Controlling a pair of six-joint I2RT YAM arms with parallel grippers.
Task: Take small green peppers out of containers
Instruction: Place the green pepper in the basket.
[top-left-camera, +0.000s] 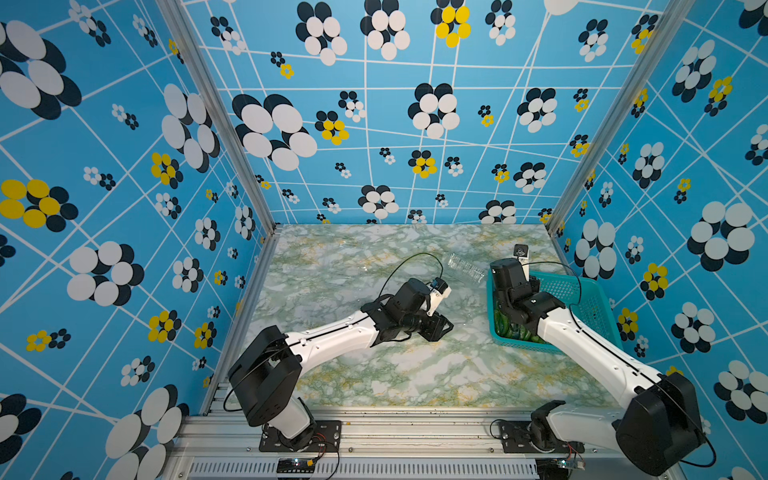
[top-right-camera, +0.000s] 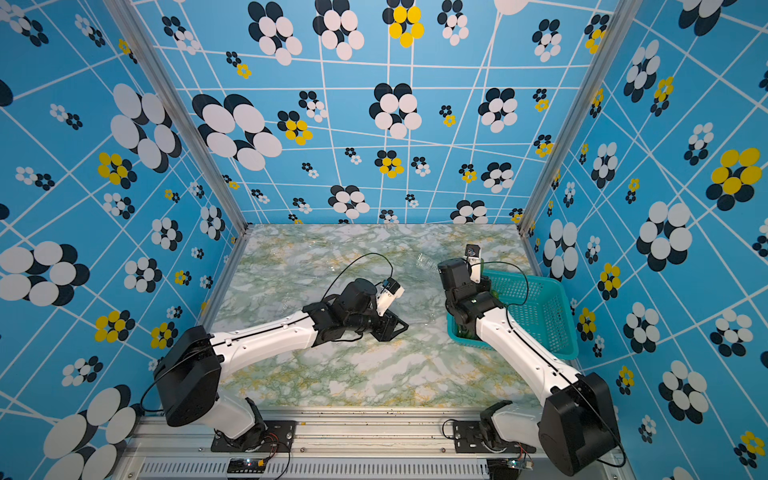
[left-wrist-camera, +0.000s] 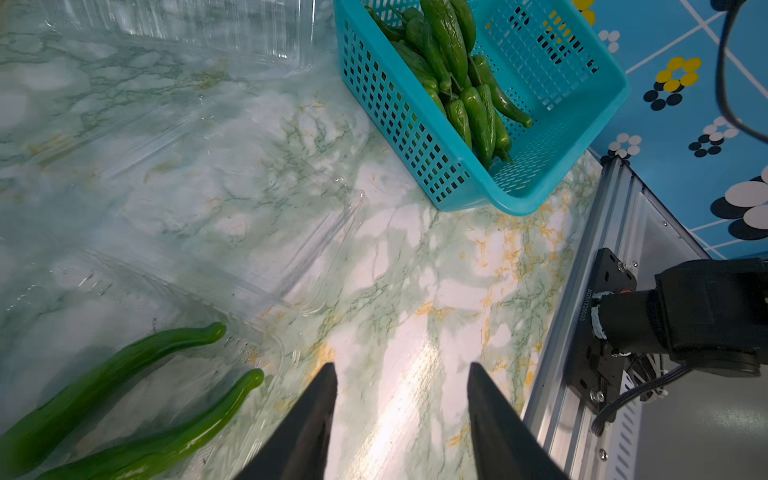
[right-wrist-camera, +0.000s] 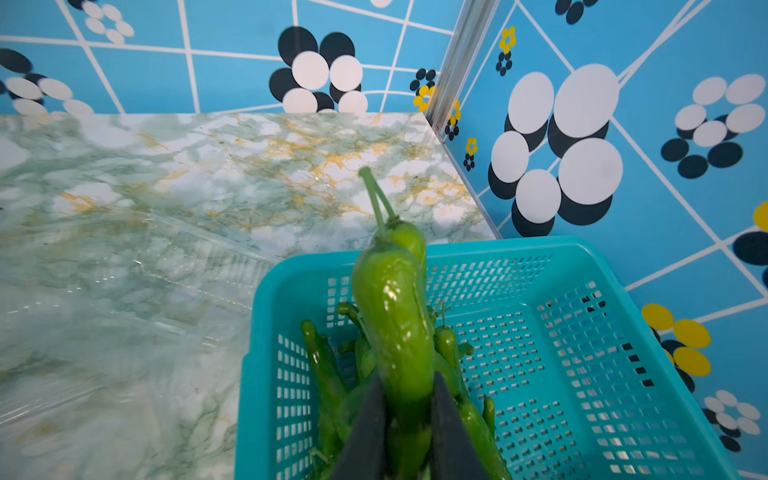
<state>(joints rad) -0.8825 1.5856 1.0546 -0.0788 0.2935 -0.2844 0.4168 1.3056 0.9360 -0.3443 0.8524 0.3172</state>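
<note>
- Small green peppers (left-wrist-camera: 457, 83): most were piled in the teal basket (left-wrist-camera: 519, 208), against one end of it; also seen there in a top view (top-left-camera: 511, 332).
- Held pepper (right-wrist-camera: 390, 316): it was above the pile in the basket, stem pointing up and away from the gripper. A second stem showed beside it, so there might have been another pepper behind; I couldn't tell.
- Right gripper (right-wrist-camera: 409, 399): it was above the basket, with its fingers pinching the lower part of the held pepper.
- Two more peppers (left-wrist-camera: 124, 361) lay well away from the basket, side by side, apparently in a clear container (left-wrist-camera: 266, 332) with its lid open.
- Other containers: a ribbed clear one (left-wrist-camera: 178, 25) sat just beside the basket's wall. In a top view one (top-left-camera: 463, 266) was near the basket's far corner. Their edges were hard to trace against the marble.
- Left gripper (left-wrist-camera: 402, 370): its jaws were spread with nothing between them. It was over bare counter (top-left-camera: 415, 374), apart from the basket on its centre-facing side, and the two loose peppers were just beside it.
- The basket sat on the counter next to the blue patterned side wall (right-wrist-camera: 582, 124).
</note>
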